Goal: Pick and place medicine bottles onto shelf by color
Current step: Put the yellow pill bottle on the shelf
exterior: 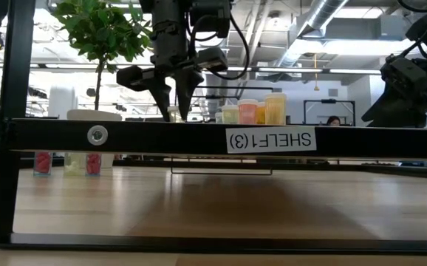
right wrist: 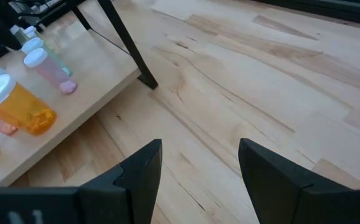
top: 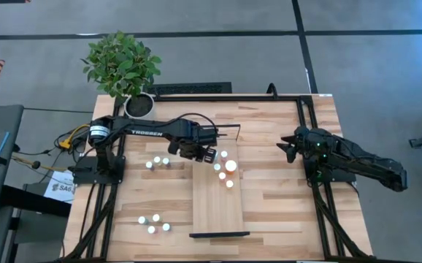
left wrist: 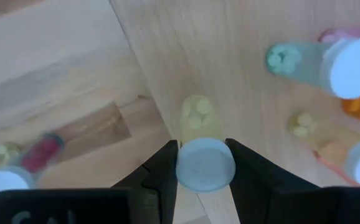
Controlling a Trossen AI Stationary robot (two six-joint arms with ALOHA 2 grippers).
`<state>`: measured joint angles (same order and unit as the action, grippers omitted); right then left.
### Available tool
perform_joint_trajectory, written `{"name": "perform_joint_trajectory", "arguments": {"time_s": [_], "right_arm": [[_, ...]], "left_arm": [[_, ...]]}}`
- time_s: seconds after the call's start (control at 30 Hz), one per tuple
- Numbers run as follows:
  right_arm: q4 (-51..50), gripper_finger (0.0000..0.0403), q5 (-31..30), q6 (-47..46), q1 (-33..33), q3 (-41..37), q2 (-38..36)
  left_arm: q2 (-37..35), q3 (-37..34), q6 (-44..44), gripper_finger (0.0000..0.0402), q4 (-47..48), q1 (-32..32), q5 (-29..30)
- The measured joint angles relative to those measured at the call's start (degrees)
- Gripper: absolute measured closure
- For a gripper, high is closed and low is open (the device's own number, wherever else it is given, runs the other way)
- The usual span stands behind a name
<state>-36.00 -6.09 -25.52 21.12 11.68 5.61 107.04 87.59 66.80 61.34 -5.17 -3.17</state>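
Note:
The light-wood shelf (top: 217,212) lies on the table's middle. Several white-capped bottles stand on its far end, among them a larger orange one (top: 231,166), also seen in the right wrist view (right wrist: 15,102). My left gripper (top: 209,153) is over the shelf's far left part, pointing down, shut on a small yellowish bottle (left wrist: 197,118). More bottles stand on the table left of the shelf, one group farther (top: 157,161) and one nearer (top: 154,223). My right gripper (top: 290,146) is open and empty above the table, right of the shelf. My left gripper pinches the bottle's white cap (left wrist: 205,165) between its two fingers, one finger (left wrist: 161,174) on each side. The fingers come from above, pointing down. The bottle is upright below them, over the shelf near its left edge; I cannot tell whether its base rests on the shelf.
A potted plant (top: 139,104) stands at the table's far left corner. The shelf's black end frame (exterior: 213,138) crosses the low view. Bare tabletop lies between the shelf and my right arm (right wrist: 242,87).

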Motion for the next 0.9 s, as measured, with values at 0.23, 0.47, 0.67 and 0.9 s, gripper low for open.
{"name": "perform_joint_trajectory", "arguments": {"time_s": [0.23,0.47,0.67,0.9], "right_arm": [[0.00,0.0168,0.03,0.00,0.00,0.00,0.00],[0.00,0.0168,0.16,0.00,0.00,0.00,0.00],[0.00,0.0168,0.16,0.00,-0.02,0.00,0.00],[0.02,0.0168,0.16,0.00,-0.02,0.00,0.00]], "left_arm": [[0.00,0.00,2.52,0.0293,-1.51,0.46,-1.76],[0.00,0.00,4.71,0.0292,-1.37,0.66,-2.10],[0.00,0.00,5.42,0.0292,-0.84,0.66,-2.02],[0.73,0.00,5.12,0.0292,-1.28,0.58,-0.55]]}}
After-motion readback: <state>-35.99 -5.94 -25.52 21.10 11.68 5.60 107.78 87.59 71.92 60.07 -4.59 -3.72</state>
